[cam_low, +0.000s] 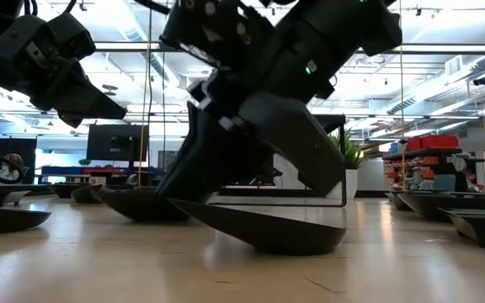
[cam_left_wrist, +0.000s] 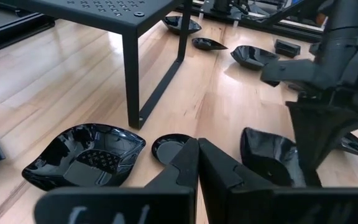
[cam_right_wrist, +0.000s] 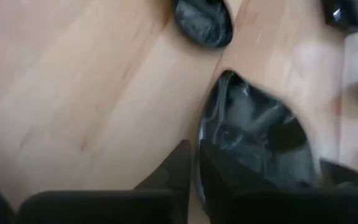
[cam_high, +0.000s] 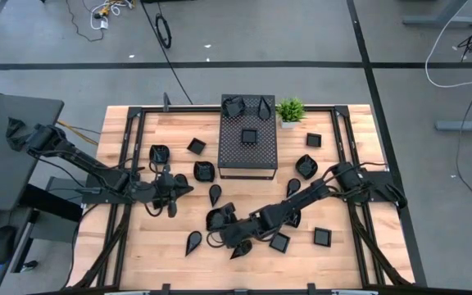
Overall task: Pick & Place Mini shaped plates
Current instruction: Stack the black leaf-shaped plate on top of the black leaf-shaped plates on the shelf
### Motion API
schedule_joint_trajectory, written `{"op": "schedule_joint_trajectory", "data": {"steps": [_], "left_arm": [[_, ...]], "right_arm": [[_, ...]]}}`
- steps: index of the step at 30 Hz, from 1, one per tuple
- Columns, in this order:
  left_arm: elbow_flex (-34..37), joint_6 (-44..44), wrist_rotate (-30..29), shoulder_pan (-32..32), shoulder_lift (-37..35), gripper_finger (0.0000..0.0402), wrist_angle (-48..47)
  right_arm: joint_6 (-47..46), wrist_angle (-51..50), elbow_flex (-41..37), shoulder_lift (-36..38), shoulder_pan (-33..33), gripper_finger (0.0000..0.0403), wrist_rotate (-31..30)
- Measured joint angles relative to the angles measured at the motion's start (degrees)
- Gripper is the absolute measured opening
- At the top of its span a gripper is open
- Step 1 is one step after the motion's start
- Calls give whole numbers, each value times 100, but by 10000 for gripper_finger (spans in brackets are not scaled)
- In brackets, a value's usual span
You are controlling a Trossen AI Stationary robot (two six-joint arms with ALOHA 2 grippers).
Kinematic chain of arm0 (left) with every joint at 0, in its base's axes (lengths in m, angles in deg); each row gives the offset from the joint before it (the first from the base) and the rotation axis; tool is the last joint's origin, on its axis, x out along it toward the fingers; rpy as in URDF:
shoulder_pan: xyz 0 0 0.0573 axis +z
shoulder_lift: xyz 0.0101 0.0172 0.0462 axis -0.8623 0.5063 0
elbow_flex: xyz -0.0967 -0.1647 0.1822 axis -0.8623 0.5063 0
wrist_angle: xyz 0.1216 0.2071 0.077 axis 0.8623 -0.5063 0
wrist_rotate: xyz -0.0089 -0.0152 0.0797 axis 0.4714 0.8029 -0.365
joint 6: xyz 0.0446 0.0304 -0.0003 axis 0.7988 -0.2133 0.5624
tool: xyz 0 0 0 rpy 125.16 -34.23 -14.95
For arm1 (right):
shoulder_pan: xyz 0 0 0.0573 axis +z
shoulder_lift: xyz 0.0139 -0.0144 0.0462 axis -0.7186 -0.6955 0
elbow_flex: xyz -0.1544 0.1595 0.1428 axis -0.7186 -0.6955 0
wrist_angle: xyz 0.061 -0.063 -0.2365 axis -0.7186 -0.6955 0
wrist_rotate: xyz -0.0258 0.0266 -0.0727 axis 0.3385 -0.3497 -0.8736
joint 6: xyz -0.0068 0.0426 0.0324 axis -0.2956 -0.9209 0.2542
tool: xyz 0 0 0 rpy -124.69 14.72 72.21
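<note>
My right pincer (cam_high: 234,235) pinched a wide leaf-shaped plate (cam_right_wrist: 253,140) at the tabletop's (cam_high: 138,254) six o'clock — my left pincer (cam_high: 170,190) hung pressed together.

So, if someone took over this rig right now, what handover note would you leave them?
Right gripper: low over the front-centre of the table, shut on the rim of a wide leaf-shaped plate that still touches the wood.
Left gripper: shut, empty, hovering left of the perforated box.
Done: three plates sit on top of the box.
Left: the other mini plates lie scattered on the table on both sides of the box and in front of it. Lift the gripped one first.
</note>
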Motion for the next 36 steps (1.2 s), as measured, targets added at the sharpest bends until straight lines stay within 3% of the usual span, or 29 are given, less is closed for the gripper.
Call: {"op": "schedule_joint_trajectory", "data": {"steps": [4,11,17,20,26,34,36], "left_arm": [[0,3,-48,0,0,16,2],[0,301,-103,0,0,16,7],[0,124,-94,0,0,16,2],[0,114,-90,0,0,16,2],[0,119,-97,0,0,16,7],[0,153,-105,37,0,16,-4],[0,152,-105,37,0,16,0]], "right_arm": [[11,220,-2,41,45,6,-9],[85,314,11,385,55,8,-10],[1348,238,11,1252,35,5,-50],[1840,145,11,1822,-148,6,-364],[2627,-559,19,2816,-1356,4,-482],[3667,-1086,22,2893,-3643,3,1135],[4056,-1191,11,2766,-4023,5,1261]]}}
